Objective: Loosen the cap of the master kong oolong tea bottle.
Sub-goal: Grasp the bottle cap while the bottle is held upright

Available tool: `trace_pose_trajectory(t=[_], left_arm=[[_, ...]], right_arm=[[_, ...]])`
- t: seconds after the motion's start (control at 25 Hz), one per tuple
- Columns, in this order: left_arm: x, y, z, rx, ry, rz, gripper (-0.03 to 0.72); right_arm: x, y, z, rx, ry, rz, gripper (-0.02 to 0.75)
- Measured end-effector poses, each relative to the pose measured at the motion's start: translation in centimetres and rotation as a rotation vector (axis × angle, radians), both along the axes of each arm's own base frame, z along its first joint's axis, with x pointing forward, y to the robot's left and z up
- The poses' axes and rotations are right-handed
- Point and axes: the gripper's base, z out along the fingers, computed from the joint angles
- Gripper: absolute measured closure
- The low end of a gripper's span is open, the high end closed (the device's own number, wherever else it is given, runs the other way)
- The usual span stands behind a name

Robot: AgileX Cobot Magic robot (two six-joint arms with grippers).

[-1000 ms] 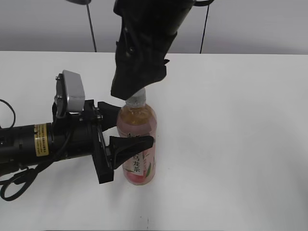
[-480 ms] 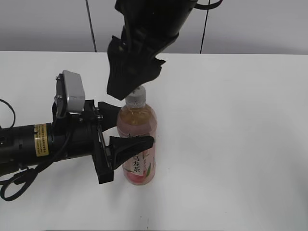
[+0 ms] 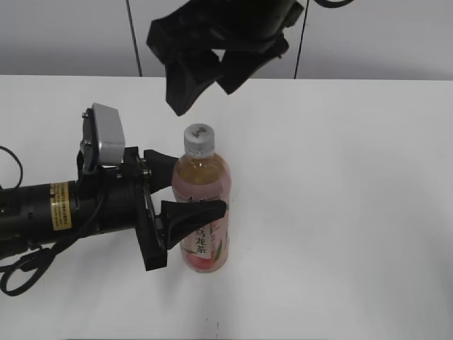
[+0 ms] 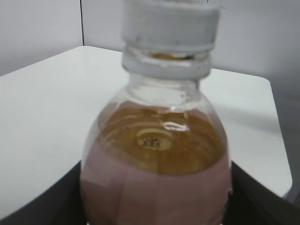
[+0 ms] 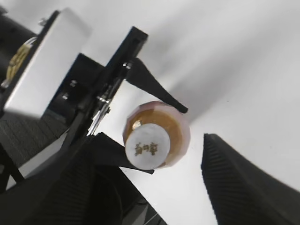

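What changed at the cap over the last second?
The right gripper turned and shifted sideways above the cap, jaws still open. The left gripper stayed clamped on the master kong oolong tea bottle, which stands upright in the same spot, cap on.

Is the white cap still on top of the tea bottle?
Yes. The cap sits on the bottle neck, and the right gripper hangs open above it.

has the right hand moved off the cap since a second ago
No, it was already off it. The right hand has turned and shifted sideways above the cap, which now shows fully on the bottle; its jaws are open. The left hand holds the bottle as before.
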Motion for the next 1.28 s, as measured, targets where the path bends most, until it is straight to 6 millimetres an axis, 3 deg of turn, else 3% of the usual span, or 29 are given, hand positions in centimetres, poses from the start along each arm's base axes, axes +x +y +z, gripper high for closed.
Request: trace_pose_trajectory(t=[0.36, 0.8, 1.28], left_arm=[[0.0, 0.0, 0.0, 0.000, 0.000, 0.000, 0.228], [0.0, 0.0, 0.0, 0.000, 0.000, -0.001, 0.228], [0.0, 0.0, 0.0, 0.000, 0.000, -0.001, 0.228]], right_arm=[[0.3, -0.2, -0.1, 0.018, 0.084, -0.248, 0.203], [-0.1, 2.5, -3.4, -0.029, 0.173, -0.252, 0.208], [0.2, 2.3, -3.5, -0.047, 0.155, -0.279, 0.241]])
